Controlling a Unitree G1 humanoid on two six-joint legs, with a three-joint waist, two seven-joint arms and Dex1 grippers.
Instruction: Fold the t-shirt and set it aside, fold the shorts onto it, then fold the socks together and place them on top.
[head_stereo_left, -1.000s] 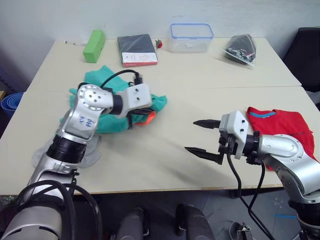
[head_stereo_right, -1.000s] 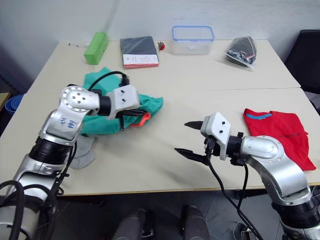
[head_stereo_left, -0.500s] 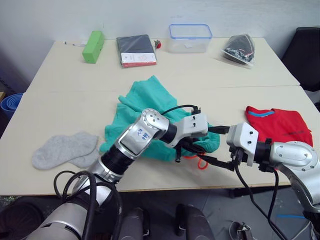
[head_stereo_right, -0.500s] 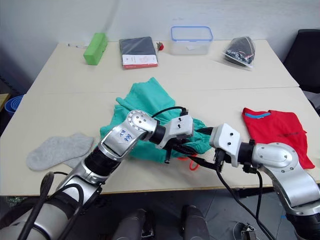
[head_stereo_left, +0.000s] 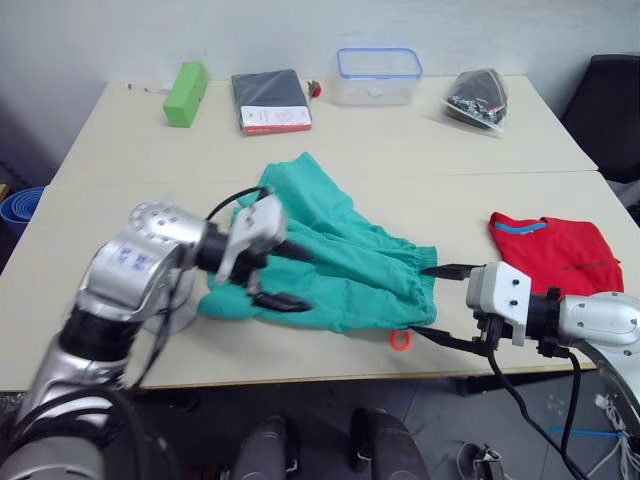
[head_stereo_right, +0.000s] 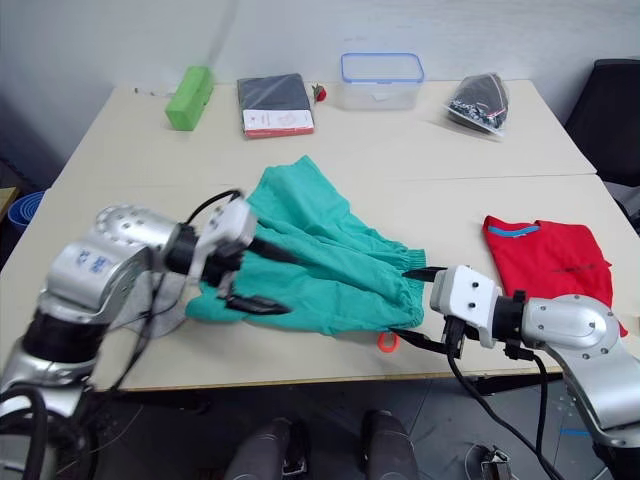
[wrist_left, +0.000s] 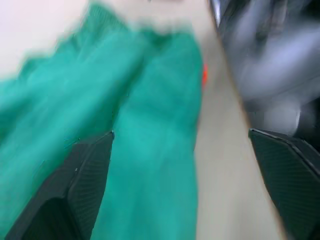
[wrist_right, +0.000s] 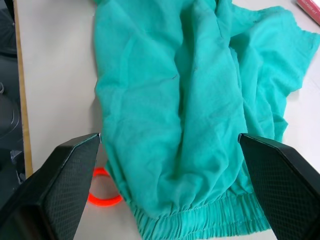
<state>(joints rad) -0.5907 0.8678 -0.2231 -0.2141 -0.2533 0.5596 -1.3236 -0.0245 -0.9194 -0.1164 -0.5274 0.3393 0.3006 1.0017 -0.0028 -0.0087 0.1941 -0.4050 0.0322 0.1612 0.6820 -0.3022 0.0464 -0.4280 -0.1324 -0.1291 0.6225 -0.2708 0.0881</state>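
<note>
The teal-green shorts (head_stereo_left: 345, 262) lie spread out in the middle of the table, waistband toward my right arm. Their orange drawstring loop (head_stereo_left: 400, 340) sits near the front edge. My left gripper (head_stereo_left: 308, 280) hangs open over the shorts' left part and holds nothing. My right gripper (head_stereo_left: 418, 300) is open, its fingers either side of the waistband end; its wrist view looks down on the shorts (wrist_right: 190, 110) and the loop (wrist_right: 105, 187). The red t-shirt (head_stereo_left: 555, 250) lies at the far right. A grey bit of the socks (head_stereo_right: 168, 308) peeks from behind my left arm.
Along the back of the table stand a green block (head_stereo_left: 186, 78), a dark flat packet (head_stereo_left: 272, 100), a clear box with a blue rim (head_stereo_left: 380, 75) and a dark bag (head_stereo_left: 480, 95). A black chair (head_stereo_left: 620, 100) is at the right.
My left gripper pulled the shorts from the left to the table's middle, then opened and drew back left. The shorts now lie spread. My right gripper moved a little right and toward the front.
</note>
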